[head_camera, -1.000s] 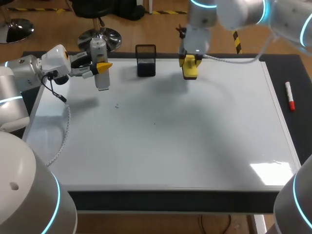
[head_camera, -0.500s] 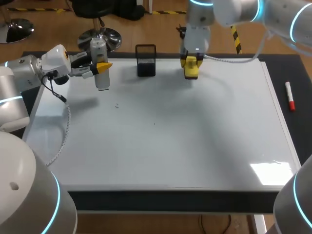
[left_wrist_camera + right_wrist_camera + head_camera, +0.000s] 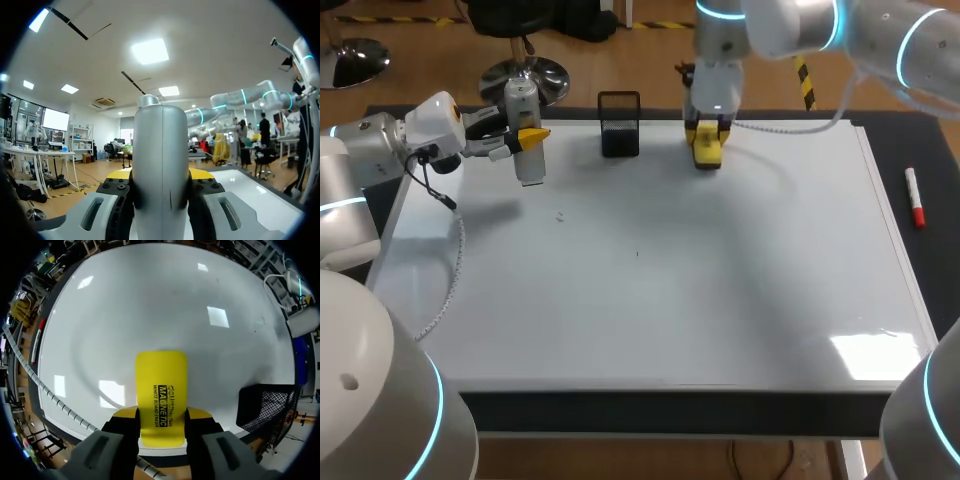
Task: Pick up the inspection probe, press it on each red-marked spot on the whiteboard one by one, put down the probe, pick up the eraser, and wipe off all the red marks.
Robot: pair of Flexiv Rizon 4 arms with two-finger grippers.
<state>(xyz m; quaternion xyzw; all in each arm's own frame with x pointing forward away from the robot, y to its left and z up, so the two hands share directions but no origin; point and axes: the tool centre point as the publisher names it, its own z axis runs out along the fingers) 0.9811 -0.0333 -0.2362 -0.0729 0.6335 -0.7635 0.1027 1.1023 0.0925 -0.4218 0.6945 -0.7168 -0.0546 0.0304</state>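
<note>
my left gripper [image 3: 532, 135] is clamped on the silver probe [image 3: 523, 118], upright above the whiteboard [image 3: 670, 290], left of the black mesh basket [image 3: 619, 125]. my right gripper [image 3: 708, 137] pinches the yellow eraser [image 3: 707, 152] just right of that basket.

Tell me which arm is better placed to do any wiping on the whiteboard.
Right. The right gripper is shut on the yellow eraser at the far edge of the whiteboard; the left gripper is shut on the probe.
</note>
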